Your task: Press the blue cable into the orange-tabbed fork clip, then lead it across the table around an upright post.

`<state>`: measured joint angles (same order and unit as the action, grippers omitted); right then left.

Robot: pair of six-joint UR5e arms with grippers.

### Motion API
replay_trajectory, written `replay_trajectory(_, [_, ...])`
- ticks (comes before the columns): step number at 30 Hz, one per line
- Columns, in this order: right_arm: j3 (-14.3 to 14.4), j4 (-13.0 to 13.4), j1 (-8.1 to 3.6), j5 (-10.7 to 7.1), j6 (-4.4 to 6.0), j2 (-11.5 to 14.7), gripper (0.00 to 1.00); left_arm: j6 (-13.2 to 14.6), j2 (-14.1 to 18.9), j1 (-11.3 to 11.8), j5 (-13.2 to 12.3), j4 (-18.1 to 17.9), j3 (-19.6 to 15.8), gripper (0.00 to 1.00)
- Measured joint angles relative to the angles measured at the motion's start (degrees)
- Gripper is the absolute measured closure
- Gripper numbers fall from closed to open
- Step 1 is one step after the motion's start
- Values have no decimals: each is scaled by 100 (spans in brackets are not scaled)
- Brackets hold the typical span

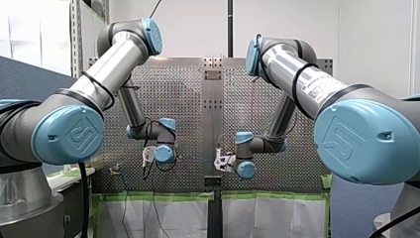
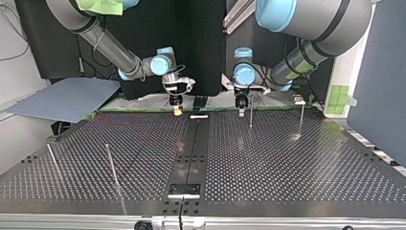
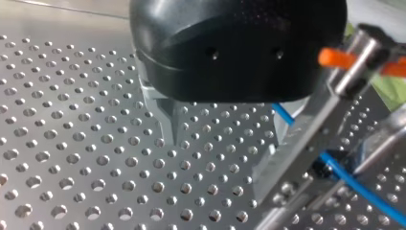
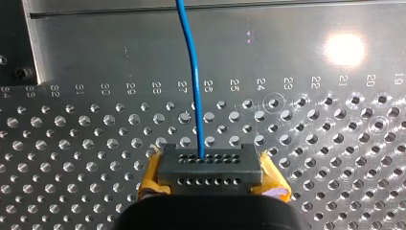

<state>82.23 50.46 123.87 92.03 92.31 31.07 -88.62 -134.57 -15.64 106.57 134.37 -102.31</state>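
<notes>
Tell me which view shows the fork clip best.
Left wrist view: the clip stands large beside my left gripper, its orange tab and the cable crossing it plain. The top and front views show it too small to tell; the right wrist view shows the cable but no clip.

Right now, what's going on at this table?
My right hand, yellow pads, is shut on the blue cable just above the perforated table. My left hand sits open beside the orange-tabbed fork clip, with the cable running past its fingers to the clip. Whether it's seated in the clip I can't tell.
</notes>
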Motion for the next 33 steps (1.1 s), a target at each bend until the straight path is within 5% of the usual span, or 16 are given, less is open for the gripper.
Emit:
replay_trajectory(6, [0,0,1,0,1,-1,100,26,4,-31,3,-8,-1,9])
replay_trajectory(8, [0,0,1,0,1,-1,100,53,2,-44,15,-15,-2,58])
replay_trajectory(9, [0,0,2,0,0,-1,100,64,1,-50,16,-21,-1,58])
replay_trajectory(11, [1,1,2,0,0,-2,100,79,1,-65,24,-33,0,94])
replay_trajectory(13, [0,0,2,0,-1,-5,100,81,0,-84,29,-50,0,100])
replay_trajectory(25, [0,-16,2,0,0,-4,100,-1,1,-131,-116,-157,2,100])
replay_trajectory(33, [-42,-325,-44,55,-52,64,100,132,58,-204,-115,-9,44,100])
